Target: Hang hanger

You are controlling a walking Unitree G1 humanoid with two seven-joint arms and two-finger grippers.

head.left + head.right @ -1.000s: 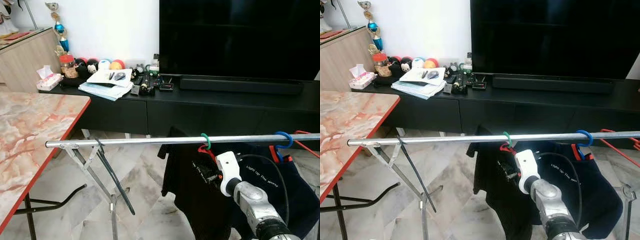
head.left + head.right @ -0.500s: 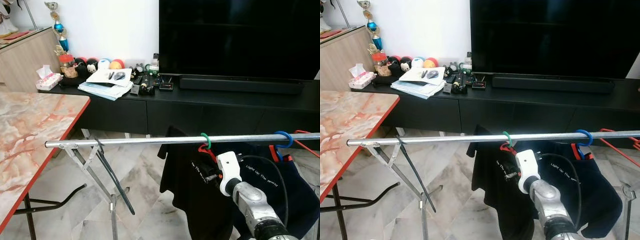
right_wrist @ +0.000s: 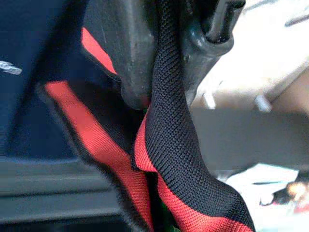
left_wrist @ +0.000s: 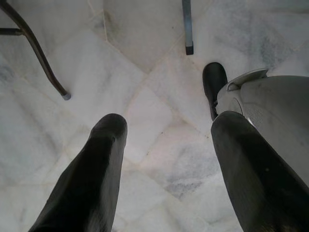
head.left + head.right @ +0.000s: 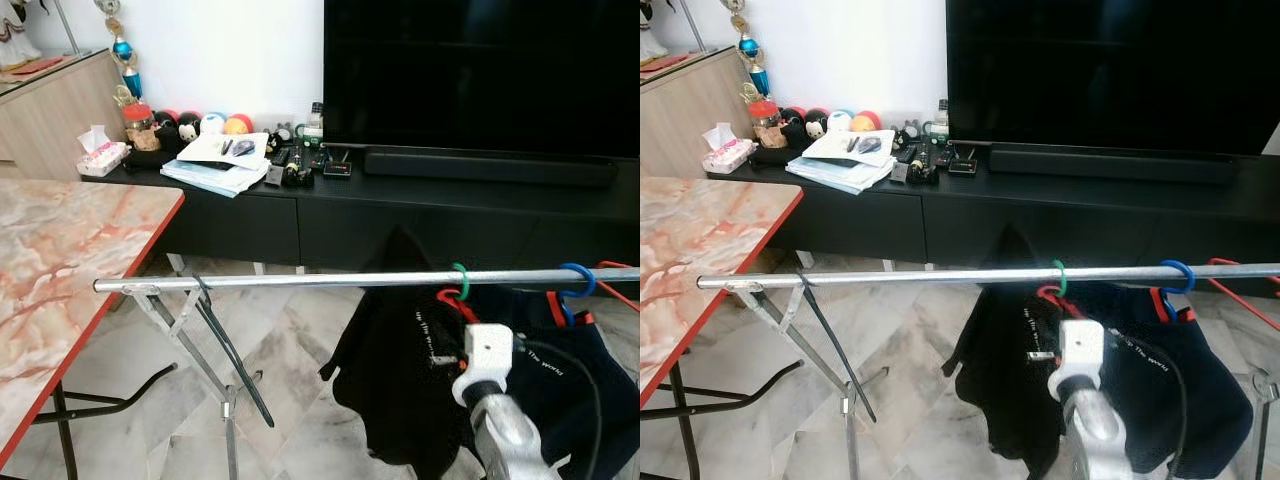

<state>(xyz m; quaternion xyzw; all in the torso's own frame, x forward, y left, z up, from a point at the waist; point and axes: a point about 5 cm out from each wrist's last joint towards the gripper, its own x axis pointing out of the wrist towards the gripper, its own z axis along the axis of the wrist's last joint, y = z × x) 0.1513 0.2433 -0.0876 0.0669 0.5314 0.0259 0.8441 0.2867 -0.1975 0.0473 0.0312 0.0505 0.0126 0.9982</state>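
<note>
A silver rail (image 5: 300, 282) runs across in front of me. On it hangs a hanger by a green hook (image 5: 461, 283), carrying a black shirt (image 5: 390, 360) with a red-lined collar (image 3: 169, 159). My right gripper (image 5: 445, 357) reaches up just under that hook and is shut on the collar; the wrist view shows the fabric pinched between the black fingers (image 3: 137, 53). A blue hook (image 5: 573, 277) holds a dark navy shirt (image 5: 590, 380) a little further right. My left gripper (image 4: 164, 125) hangs open over the marble floor.
A marble-topped table with a red edge (image 5: 60, 250) stands to the left, the rail's folding legs (image 5: 225, 370) beside it. Behind are a black TV console (image 5: 420, 210) with clutter and a large TV (image 5: 480, 70). A red hanger (image 5: 618, 270) sits at the rail's far right.
The green-hooked hanger and black shirt have slid right along the rail, closer to the blue hook, with my right gripper moving along. The camera has shifted slightly.
</note>
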